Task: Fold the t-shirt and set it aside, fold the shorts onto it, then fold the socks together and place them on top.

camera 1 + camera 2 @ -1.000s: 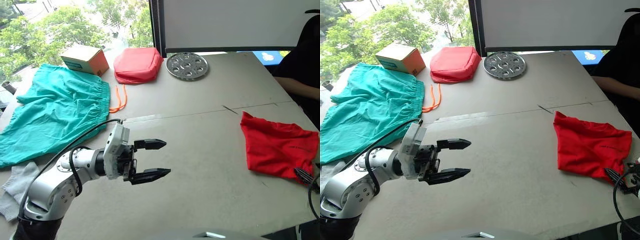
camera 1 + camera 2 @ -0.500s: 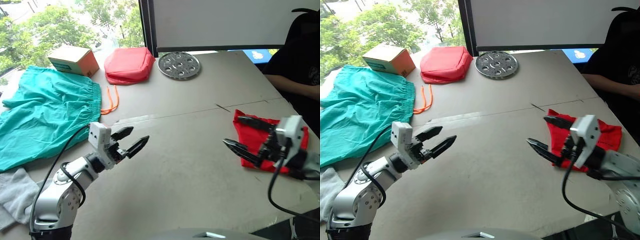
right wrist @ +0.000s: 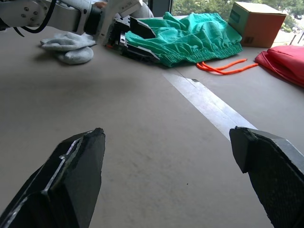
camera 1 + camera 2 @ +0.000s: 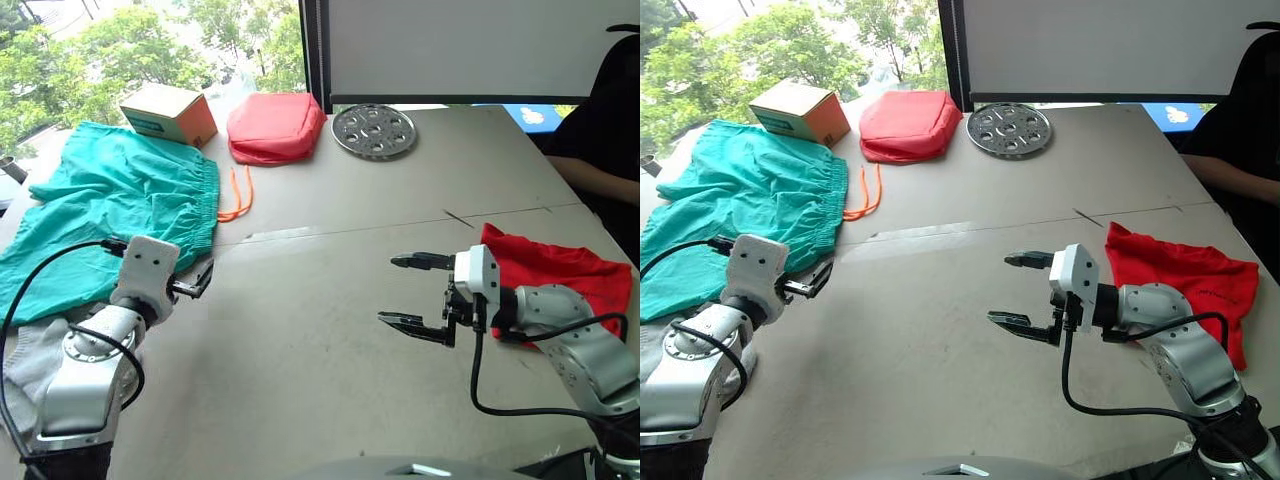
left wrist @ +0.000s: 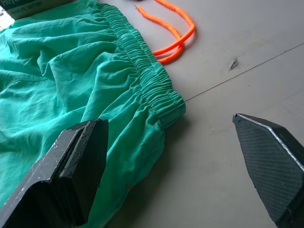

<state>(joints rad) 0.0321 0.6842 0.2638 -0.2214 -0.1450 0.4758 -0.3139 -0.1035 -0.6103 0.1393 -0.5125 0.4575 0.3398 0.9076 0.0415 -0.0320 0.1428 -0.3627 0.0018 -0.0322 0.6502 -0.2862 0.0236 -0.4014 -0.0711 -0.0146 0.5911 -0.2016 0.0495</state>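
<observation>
The large teal-green fabric shorts are lying far left on the table — limp, light, best pinched at the gathered waistband. The left claw, spread, is hovering beside them; the right claw is gaping empty.

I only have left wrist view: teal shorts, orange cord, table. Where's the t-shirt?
Observer: The t-shirt lies folded on the table's right side, just behind the right gripper.
Operator: Right gripper holding anything?
Observer: No, its fingers are open over bare table.
Operator: Socks?
Observer: The socks lie bunched at the table's near left edge, next to the left arm and the shorts.
Operator: Is the left gripper on the shorts?
Observer: The left gripper is open beside the waistband corner, gripping nothing.
</observation>
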